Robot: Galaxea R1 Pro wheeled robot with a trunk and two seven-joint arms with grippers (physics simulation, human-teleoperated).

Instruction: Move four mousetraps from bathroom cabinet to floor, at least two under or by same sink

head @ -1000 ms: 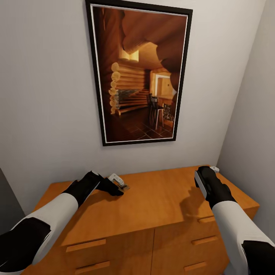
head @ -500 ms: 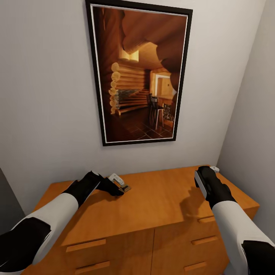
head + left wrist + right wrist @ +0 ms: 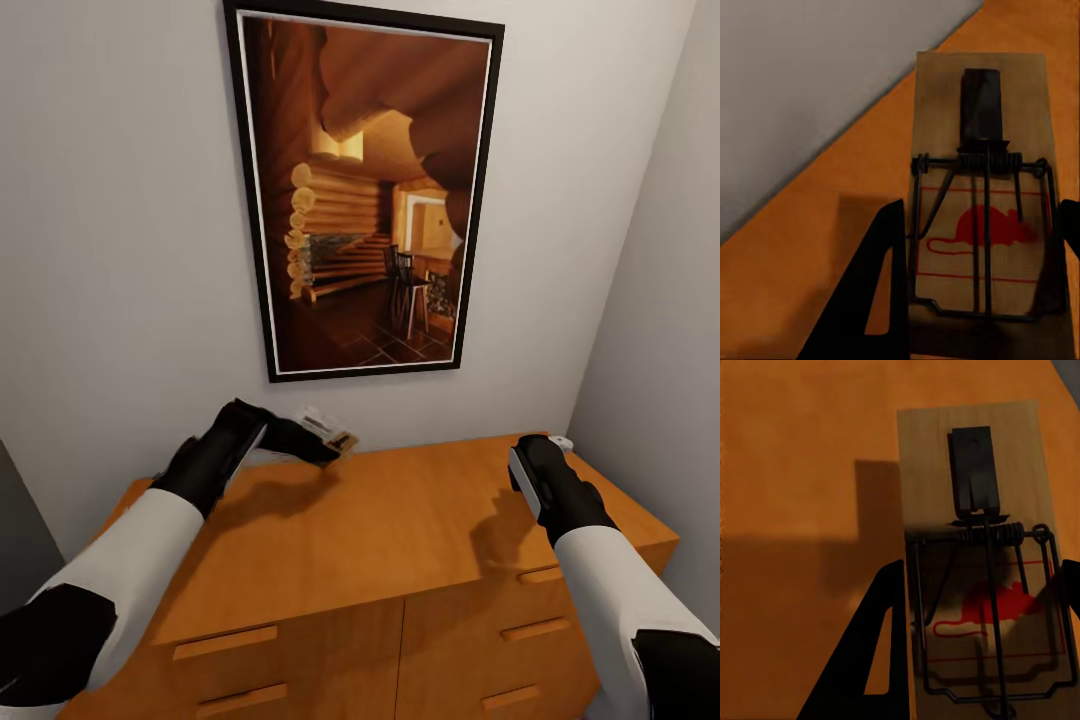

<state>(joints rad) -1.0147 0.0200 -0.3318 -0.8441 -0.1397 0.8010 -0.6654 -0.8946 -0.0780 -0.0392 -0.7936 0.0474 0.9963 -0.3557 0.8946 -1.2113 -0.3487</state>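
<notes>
1. In the head view the left gripper (image 3: 305, 440) is above the far left part of the cabinet (image 3: 400, 530) top, close to the wall (image 3: 130, 250), and it holds a trap (image 3: 335, 438) clear of the wood, with its shadow on the top below.
2. The left wrist view gives the detail the head view lacks: this trap (image 3: 982, 202) is a pale wooden board with a red mouse print, a wire spring and a dark tab. It sits between the two dark fingers (image 3: 874, 292), whose jaws stand wide apart at its long edges. Behind it are the orange top and the grey wall.
3. The right gripper (image 3: 535, 470) hangs over the far right of the cabinet top, seen from behind in the head view, so its jaws cannot be read there.
4. The right wrist view shows them: a second trap (image 3: 979, 562) of the same kind is pinched between the fingers (image 3: 874, 656), over the orange wood.
5. A framed picture (image 3: 365, 190) of a log room hangs on the wall above the cabinet, and drawer handles (image 3: 225, 642) show on its near front.
</notes>
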